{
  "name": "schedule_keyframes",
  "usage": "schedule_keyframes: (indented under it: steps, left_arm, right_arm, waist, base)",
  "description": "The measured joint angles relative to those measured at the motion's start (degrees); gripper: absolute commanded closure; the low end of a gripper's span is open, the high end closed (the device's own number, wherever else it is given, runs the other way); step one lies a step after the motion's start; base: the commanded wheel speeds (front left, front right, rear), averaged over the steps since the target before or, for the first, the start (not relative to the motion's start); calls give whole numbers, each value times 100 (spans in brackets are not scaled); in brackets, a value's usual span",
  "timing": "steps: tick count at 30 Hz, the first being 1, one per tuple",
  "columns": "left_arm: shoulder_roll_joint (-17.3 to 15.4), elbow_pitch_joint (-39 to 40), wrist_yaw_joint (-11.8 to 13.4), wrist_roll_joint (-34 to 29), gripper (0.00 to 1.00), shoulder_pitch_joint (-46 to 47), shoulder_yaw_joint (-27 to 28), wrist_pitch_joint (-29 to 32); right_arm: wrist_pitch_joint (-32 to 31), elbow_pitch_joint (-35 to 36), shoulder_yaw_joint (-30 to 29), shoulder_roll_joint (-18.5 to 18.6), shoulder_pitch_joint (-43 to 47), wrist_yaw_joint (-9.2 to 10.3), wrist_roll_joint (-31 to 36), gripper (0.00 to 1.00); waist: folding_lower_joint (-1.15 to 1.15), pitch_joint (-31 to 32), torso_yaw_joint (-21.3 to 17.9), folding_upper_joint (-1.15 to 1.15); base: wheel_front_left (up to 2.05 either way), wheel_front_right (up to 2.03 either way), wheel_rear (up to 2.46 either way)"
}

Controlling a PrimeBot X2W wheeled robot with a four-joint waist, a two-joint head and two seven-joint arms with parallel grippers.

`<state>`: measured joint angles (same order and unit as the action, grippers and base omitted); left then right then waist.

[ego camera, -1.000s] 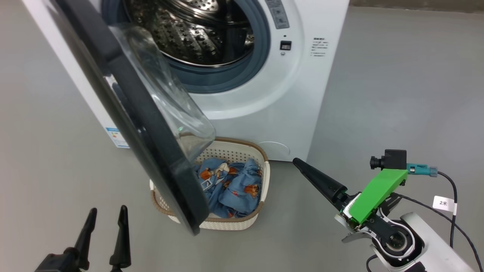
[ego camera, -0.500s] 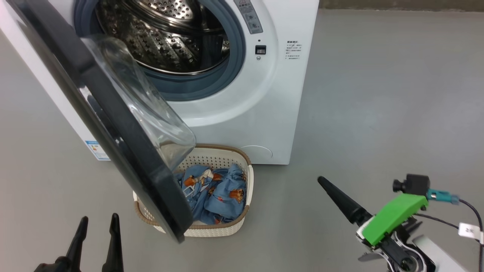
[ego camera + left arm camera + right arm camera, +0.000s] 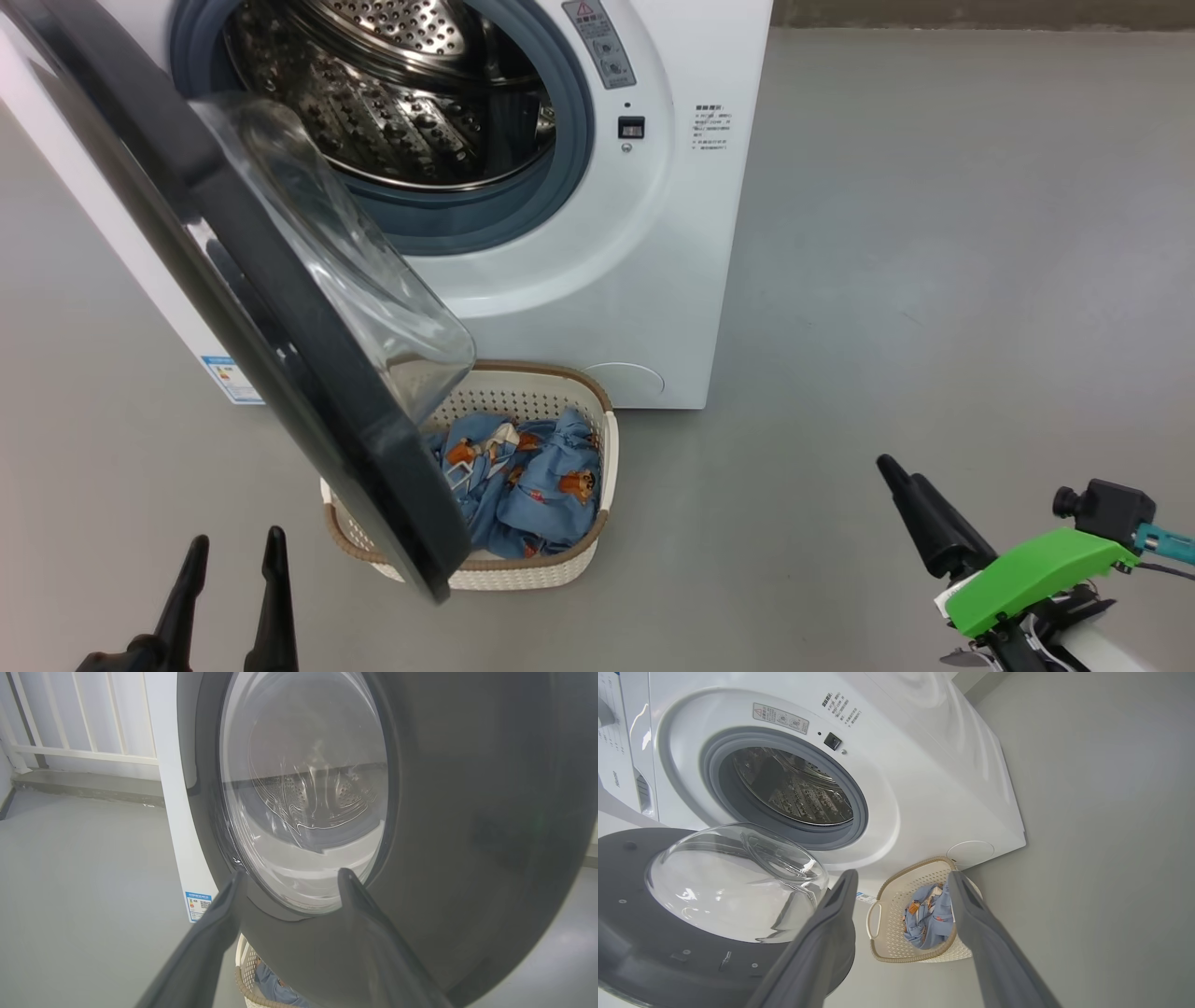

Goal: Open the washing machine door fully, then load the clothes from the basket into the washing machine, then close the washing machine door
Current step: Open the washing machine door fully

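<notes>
Your left gripper (image 3: pixel 236 541) and right gripper (image 3: pixel 902 471): fingers apart, both empty. Clothes (image 3: pixel 532 476) lie in the basket (image 3: pixel 523 571), floor, against the washing machine (image 3: pixel 579 280) front. Washing machine door (image 3: pixel 280 308) stands open above the basket's left end.

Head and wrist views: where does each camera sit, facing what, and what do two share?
Head view: on the head, looking down at the washing machine, its open door, the basket of clothes; left gripper, right gripper show.
Left wrist view: on the left arm, facing the door's outer face; own fingers show.
Right wrist view: on the right arm, facing drum and basket; own fingers show.
Head and right wrist share the basket.
</notes>
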<state>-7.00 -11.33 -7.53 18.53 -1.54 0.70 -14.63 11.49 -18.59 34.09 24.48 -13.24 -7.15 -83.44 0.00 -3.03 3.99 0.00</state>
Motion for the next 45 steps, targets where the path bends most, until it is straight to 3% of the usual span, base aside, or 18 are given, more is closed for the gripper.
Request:
schedule_keyframes:
  steps: [5,13,25,36,45]
  left_arm:
    - [4,8,0,-1,0,-1,20,0]
    - [44,20,0,-1,0,0,46,0]
    - [45,21,0,-1,0,-1,66,0]
    - [67,21,0,-1,0,-1,79,0]
    - [76,20,0,-1,0,-1,78,0]
  right_arm:
    - [250,-219,-12,83,0,0,371,0]
    - [294,-224,-1571,-353,308,0,2163,0]
    - [298,191,-2483,-804,789,-1,4564,0]
    - [298,356,-2913,-1185,1247,-1,5506,0]
    - [298,313,-3038,-1319,1400,-1,5622,0]
  waist:
    - [0,-9,-25,0]
    - [0,-10,-32,0]
    - [0,-2,32,0]
    - [0,12,67,0]
    - [0,-9,81,0]
  base:
    - [0,0,0]
    - [0,0,0]
    - [0,0,0]
    - [0,0,0]
    - [0,0,0]
